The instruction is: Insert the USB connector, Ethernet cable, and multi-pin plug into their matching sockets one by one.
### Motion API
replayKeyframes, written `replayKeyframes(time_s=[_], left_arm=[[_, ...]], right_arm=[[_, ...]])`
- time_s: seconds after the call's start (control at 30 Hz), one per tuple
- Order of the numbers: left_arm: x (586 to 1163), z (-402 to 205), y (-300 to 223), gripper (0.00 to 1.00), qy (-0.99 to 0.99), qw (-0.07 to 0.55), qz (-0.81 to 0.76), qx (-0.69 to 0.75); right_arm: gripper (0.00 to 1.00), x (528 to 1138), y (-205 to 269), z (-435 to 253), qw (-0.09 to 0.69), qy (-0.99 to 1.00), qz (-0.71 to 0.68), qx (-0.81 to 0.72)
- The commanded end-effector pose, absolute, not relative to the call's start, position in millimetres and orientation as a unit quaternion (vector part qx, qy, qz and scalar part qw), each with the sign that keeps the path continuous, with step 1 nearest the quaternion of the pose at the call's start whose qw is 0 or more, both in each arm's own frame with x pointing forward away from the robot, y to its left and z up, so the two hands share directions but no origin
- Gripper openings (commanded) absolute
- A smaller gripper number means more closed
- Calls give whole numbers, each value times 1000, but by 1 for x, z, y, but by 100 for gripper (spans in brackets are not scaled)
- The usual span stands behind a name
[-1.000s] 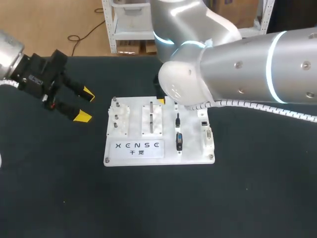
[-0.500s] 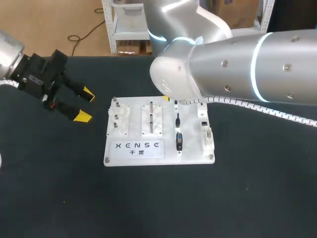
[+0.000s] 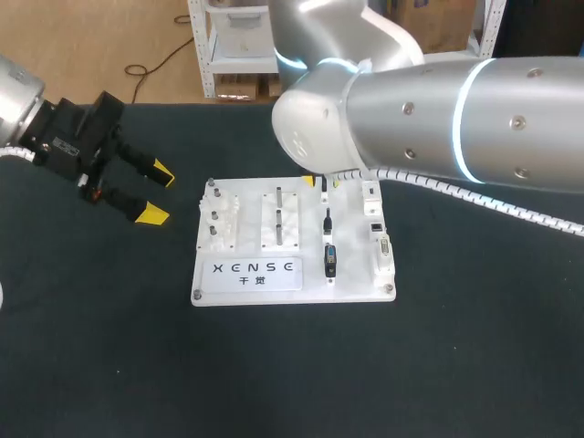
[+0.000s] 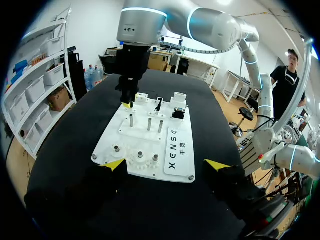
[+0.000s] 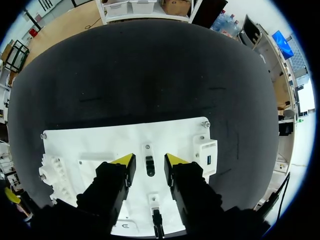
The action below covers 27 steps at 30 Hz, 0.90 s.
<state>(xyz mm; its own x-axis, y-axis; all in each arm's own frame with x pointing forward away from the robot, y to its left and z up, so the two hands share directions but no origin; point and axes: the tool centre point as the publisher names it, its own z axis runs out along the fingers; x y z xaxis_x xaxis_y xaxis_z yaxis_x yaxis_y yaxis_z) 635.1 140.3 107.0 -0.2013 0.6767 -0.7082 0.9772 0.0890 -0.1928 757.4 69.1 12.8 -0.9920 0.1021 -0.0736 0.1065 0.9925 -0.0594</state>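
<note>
The white board (image 3: 356, 274) lies mid-table with a row of black plugs standing in it. The small USB connector (image 5: 149, 165) stands at the far end, then the Ethernet plug (image 3: 327, 219) and the blue-faced multi-pin plug (image 3: 330, 260). Their sockets (image 3: 375, 224) line the board's right edge, and the USB socket block (image 5: 208, 152) shows a blue port. My right gripper (image 5: 150, 160) hangs over the far edge with a finger on either side of the USB connector, a thin gap on each side. My left gripper (image 3: 151, 193) hovers open, left of the board.
Pegs and gear parts (image 4: 140, 157) fill the board's left half, next to a raised plate with three pins. My bulky right arm (image 3: 411, 109) hides the board's far edge from the head view. Black cloth covers the table all round the board.
My right gripper's fingers have drawn in from wide open to stand close beside the USB connector, and the arm has shifted slightly left. My left arm has not moved.
</note>
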Motion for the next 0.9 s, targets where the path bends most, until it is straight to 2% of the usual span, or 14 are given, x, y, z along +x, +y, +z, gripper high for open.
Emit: replayKeyframes(time_s=[0.03, 0.2, 0.27, 0.43, 0.9], left_arm=[[635, 106, 141, 100, 701, 230, -329, 590], [635, 106, 141, 100, 701, 230, -329, 590], [635, 106, 141, 100, 701, 230, -329, 590], [635, 106, 141, 100, 701, 230, -329, 590], [635, 106, 141, 100, 701, 230, -329, 590]], right_arm=[[37, 757, 66, 12, 35, 998, -28, 52], [33, 756, 65, 11, 33, 998, -25, 51], [27, 756, 65, 11, 33, 998, -23, 51], [0, 755, 66, 11, 39, 998, -25, 46], [0, 745, 53, 54, 115, 993, -7, 31]])
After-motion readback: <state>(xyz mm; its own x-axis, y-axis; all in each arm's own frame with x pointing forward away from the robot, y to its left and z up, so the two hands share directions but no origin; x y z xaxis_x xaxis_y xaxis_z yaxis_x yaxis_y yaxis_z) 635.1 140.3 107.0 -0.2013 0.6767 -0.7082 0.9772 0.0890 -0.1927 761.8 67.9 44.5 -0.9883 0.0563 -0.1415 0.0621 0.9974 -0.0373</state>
